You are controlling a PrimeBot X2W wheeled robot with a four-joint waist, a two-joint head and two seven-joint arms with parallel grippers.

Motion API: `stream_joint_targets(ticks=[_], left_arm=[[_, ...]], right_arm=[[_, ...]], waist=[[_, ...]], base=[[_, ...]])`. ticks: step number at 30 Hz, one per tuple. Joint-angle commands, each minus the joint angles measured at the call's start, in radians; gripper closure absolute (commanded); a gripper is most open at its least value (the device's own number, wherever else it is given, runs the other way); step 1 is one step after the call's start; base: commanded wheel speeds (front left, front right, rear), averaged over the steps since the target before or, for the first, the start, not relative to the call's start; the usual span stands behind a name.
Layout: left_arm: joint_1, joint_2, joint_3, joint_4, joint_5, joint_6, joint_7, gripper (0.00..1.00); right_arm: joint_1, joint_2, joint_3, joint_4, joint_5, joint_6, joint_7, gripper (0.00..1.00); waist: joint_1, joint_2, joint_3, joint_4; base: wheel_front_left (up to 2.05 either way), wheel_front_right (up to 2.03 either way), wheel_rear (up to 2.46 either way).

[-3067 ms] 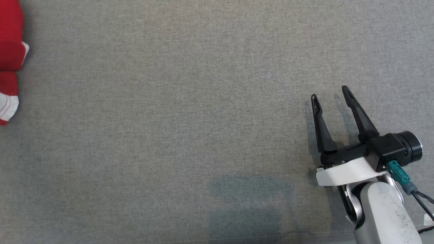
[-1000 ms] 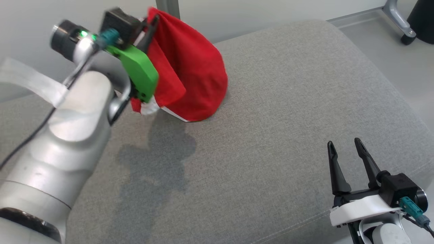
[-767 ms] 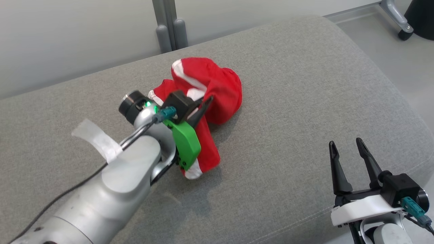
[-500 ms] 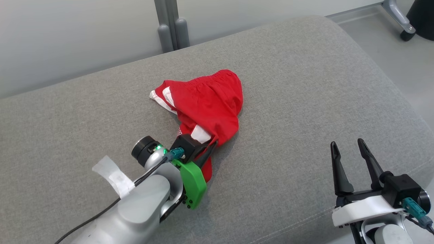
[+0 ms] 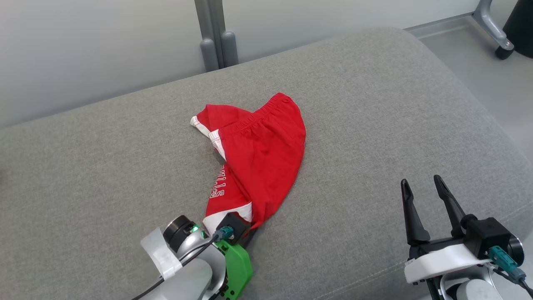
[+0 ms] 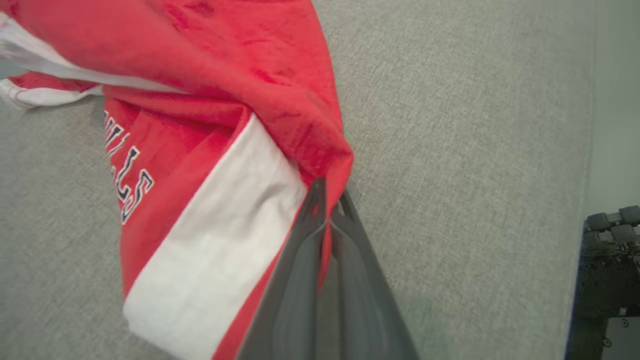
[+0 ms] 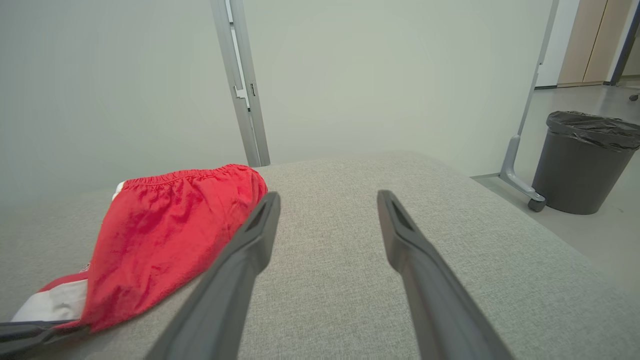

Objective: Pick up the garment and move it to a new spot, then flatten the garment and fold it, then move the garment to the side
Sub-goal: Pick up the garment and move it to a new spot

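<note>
We note the garment (image 5: 258, 162), a pair of red shorts, lying on the grey cushion (image 5: 374, 125) about midway across it in the head view. Its long axis runs from the far side towards the near edge. The far end carries a gathered elastic waistband in the same red. The near end shows a broad white band along the hem. A narrower white stripe with red edging peeks out at the far left corner, where one layer is turned over another. White lettering with a dark outline runs along the left leg; we read "ULLS", and the rest is tucked under a fold. The cloth is not flat: the upper layer drapes diagonally over the lower one, with soft creases, and it tapers to a point at the near end. In the left wrist view that point is pinched by the left gripper (image 6: 327, 200), whose two dark fingers are pressed together on the red edge just beside the white band. The right gripper (image 5: 420, 181) sits near the front seam of the cushion, well apart from the shorts, its fingers spread with nothing between them. In the right wrist view we see a pale wall with a grey post (image 7: 240, 80) behind the cushion, and a dark bin (image 7: 582, 165) on the floor at the right.
</note>
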Motion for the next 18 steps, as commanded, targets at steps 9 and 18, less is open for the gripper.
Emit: stream_joint_targets(ticks=[9,18], left_arm=[[-0.027,0.013,0.036,0.08,-0.035,-0.001,-0.007,0.91],[0.023,0.019,0.231,-0.136,-0.105,0.003,-0.007,0.0]], right_arm=[[0.013,-0.004,-0.008,0.001,-0.007,0.0,-0.002,0.0],[0.024,-0.004,-0.018,-0.002,-0.011,0.0,-0.002,0.0]], waist=[[0.0,-0.0001,-0.012,0.021],[0.0,-0.0001,-0.027,0.026]], base=[[0.0,0.0,0.0],[0.0,0.0,0.0]])
